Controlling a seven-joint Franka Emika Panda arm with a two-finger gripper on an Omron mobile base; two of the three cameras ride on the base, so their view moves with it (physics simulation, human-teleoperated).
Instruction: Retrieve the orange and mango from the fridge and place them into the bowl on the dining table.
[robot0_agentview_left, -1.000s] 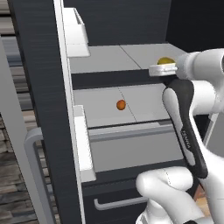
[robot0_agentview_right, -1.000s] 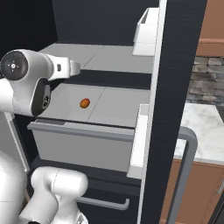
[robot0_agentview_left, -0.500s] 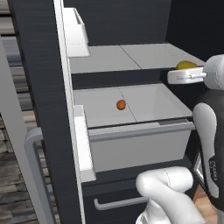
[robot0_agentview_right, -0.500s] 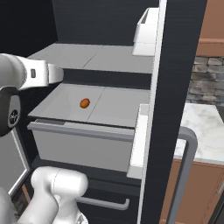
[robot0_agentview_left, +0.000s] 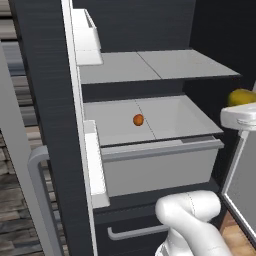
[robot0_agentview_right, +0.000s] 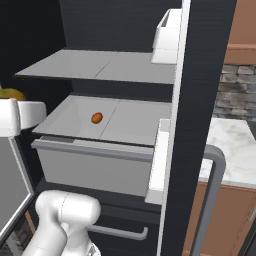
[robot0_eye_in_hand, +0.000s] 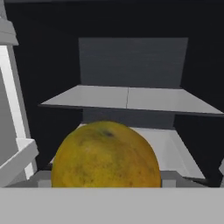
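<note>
The fridge stands open, and the orange lies alone on the grey lower shelf above the drawer front, a little toward nine o'clock of that shelf's middle in the left base view. The mango sits right against the hand camera at six o'clock of the hand view, with the shelves well behind it, and in the base views its yellow-green top peeks over the white hand outside the fridge, at three o'clock in the left one. It lies where the gripper's fingertips are, and it has moved along with the hand, so the gripper holds it.
</note>
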